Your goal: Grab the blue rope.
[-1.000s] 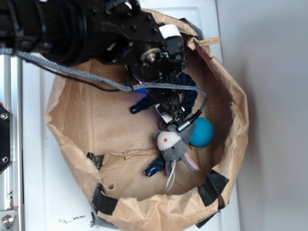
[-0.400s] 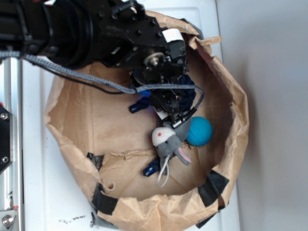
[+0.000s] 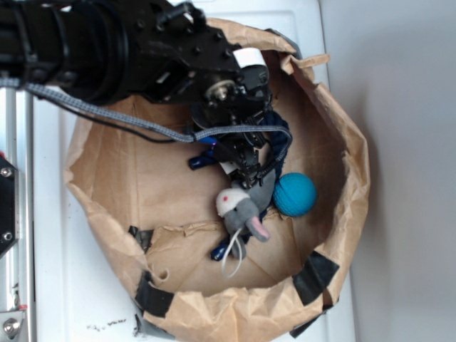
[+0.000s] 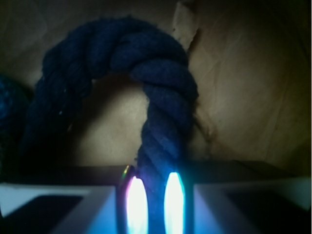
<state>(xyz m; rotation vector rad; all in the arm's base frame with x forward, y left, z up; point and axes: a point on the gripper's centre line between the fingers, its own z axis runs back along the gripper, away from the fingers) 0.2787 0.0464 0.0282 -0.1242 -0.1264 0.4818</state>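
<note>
Brown paper, crinkled and dim, fills the back of my wrist view. Closest to me, my gripper [image 4: 152, 204] has its two fingers pressed tight on the blue rope [image 4: 161, 117]; the pads glow bright on each side of it. From that pinch the rope runs straight away from me, then bends over to the left and comes back down, like a hook.

From the outside camera, the white table [image 3: 50, 235] holds a big paper bag [image 3: 107, 178] with rolled edges and black tape patches. My gripper [image 3: 246, 167] sits inside it. The rope [image 3: 283, 142] loops out beside the fingers, and one bright blue end [image 3: 201, 160] pokes out toward the left. Just below lies a grey mouse toy [image 3: 242, 210], touching a teal ball [image 3: 295, 194]. I see no writing that I can read.
</note>
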